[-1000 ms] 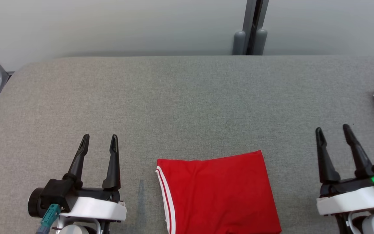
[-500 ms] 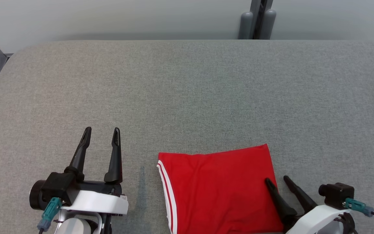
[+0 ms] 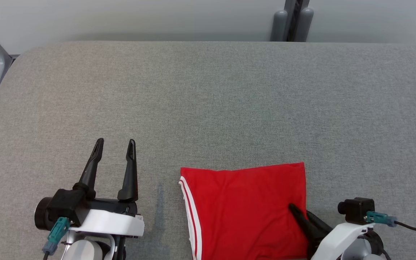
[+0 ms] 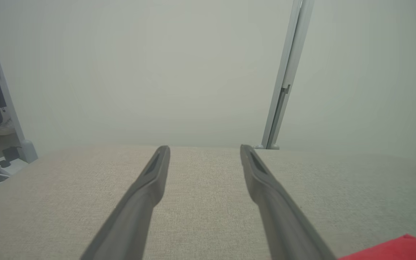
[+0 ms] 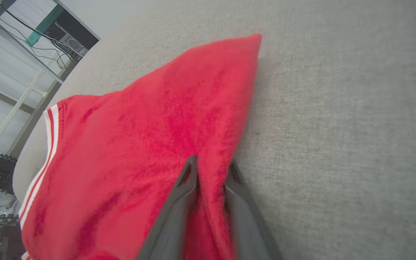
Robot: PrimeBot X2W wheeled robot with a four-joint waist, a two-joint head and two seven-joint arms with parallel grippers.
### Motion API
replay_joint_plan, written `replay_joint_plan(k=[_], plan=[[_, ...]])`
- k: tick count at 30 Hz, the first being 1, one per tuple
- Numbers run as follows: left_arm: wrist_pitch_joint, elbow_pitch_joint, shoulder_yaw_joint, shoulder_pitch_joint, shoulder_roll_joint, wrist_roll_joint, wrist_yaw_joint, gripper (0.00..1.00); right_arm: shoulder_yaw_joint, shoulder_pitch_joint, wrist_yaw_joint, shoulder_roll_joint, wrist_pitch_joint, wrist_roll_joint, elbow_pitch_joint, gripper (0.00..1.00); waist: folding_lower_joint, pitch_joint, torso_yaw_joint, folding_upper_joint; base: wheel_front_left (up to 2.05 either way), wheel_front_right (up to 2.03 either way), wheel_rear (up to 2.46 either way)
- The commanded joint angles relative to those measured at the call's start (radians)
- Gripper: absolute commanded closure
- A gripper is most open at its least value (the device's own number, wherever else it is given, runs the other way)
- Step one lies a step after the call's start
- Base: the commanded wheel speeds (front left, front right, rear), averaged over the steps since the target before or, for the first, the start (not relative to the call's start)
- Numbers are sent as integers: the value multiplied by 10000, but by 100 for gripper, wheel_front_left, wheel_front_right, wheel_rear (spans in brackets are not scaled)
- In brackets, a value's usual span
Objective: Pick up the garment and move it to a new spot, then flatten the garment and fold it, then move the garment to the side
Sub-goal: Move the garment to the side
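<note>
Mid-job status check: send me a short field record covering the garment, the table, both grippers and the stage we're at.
garment: red, white stripes along its left edge, folded flat
table: grey fabric top, garment at its near edge
left gripper: jaws open, empty, beside the garment, not touching
right gripper: jaws shut on the garment's right edge
stage: folding looks done; move to the side not yet done

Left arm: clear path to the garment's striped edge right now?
Probably yes. The left gripper sits beside the striped edge of the garment, jaws open, with bare table between them. The right gripper pinches the opposite edge, out of the way.
</note>
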Motion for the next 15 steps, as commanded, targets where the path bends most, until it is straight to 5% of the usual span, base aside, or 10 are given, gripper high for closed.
replay_joint_plan(k=[1, 9, 15], plan=[[-27, -7, 17, -141, 36, -20, 6, 0, 87, -92, 0, -108, -76, -129, 68, 100, 0, -4, 6, -1, 0, 0, 0], [-27, -145, -127, -285, 39, 296, -90, 0, 370, -1102, -1, -1006, -518, -1115, 222, 100, 0, 206, -254, -1, 0, 0, 0], [-27, -370, -444, -736, 38, 451, -213, 0, 728, -2613, -3, -2507, -267, -2261, -422, 100, 0, 815, -999, -1, 0, 0, 0]])
